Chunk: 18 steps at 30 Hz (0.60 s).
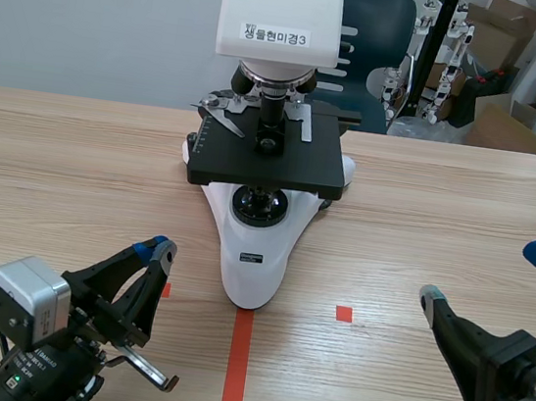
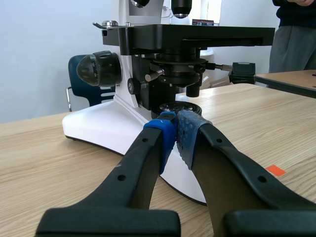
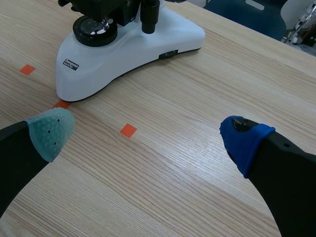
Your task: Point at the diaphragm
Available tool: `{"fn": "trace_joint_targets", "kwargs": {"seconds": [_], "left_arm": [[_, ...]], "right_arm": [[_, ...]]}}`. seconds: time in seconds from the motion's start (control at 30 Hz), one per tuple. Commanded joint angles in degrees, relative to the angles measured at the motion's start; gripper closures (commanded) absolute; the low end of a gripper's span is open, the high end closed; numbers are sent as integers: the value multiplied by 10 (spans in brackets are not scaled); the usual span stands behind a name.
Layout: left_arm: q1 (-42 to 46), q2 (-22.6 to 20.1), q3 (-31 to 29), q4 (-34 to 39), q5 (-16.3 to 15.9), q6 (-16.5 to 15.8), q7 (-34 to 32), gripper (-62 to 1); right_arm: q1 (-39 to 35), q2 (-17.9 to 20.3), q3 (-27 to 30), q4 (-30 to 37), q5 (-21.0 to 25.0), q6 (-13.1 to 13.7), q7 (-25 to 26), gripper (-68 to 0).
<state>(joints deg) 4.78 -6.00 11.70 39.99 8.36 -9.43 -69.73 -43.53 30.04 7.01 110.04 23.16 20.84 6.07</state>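
The white microscope [image 1: 254, 248] with a black stage [image 1: 269, 156] stands mid-table. In the left wrist view, its black diaphragm and condenser unit [image 2: 178, 74] hangs under the stage [image 2: 197, 37], above the round lamp lens [image 2: 182, 105] in the base. My left gripper [image 2: 175, 134] is shut on nothing, well above the table, its tips in line with the lamp lens and below the diaphragm. In the scene view the left gripper [image 1: 158, 248] sits left of the base's front. My right gripper [image 1: 488, 279] is open at the right. From its own view, the right gripper [image 3: 147, 136] is well short of the microscope base [image 3: 123, 49].
An orange-red tape line [image 1: 237, 370] runs from the base toward me, with a small square [image 1: 344, 313] to its right. A dark chair [image 1: 375, 27] and cardboard boxes [image 1: 515, 124] stand behind the table. A person's dark top [image 2: 295, 10] shows beyond the stage.
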Motion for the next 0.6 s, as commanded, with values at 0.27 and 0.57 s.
{"fn": "trace_joint_targets", "kwargs": {"seconds": [0.27,0.57], "left_arm": [[12,-1,-2,12,-5,-1,5,-608],[86,-71,-4,177,-23,-37,179,-623]], "right_arm": [[5,7,1,5,4,2,7,-679],[5,7,1,5,4,2,7,-679]]}}
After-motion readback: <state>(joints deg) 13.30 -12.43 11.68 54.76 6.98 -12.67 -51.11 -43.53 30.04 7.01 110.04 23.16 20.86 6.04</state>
